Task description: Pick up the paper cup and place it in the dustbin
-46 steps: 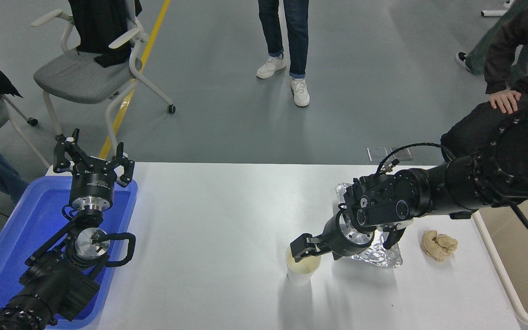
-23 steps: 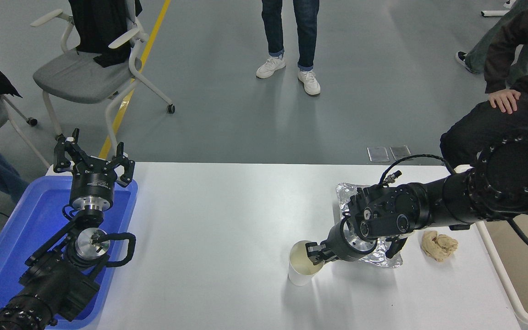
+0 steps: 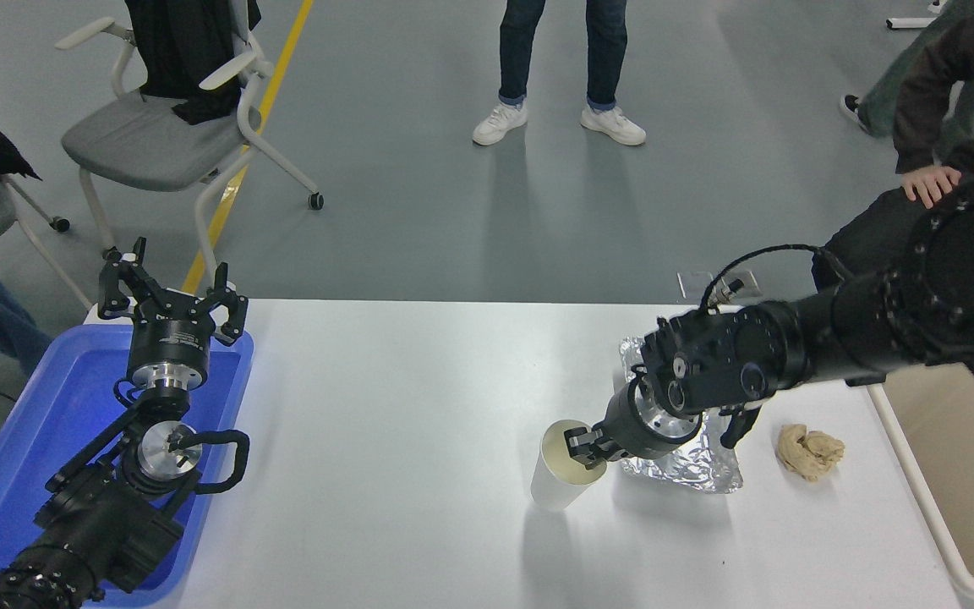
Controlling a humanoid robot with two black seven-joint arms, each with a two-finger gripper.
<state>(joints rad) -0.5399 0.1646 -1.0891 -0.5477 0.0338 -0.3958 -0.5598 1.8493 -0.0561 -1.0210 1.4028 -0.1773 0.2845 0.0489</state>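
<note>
Matt paper cup (image 3: 556,474) — crinkled shiny foil tray (image 3: 694,463), glossy table (image 3: 402,406).

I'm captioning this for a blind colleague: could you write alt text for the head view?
The right gripper is shut on the rim of a white paper cup, tilting it on a white table, with the cream dustbin at the right edge. A foil tray and a paper wad lie between them; the left gripper is parked open over a blue tray.

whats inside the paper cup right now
The right end effector grips the paper cup at its near-right rim, one finger reaching inside. The rest of the visible interior is bare pale cream wall. The bottom is hidden by the cup's tilt and the finger.
</note>
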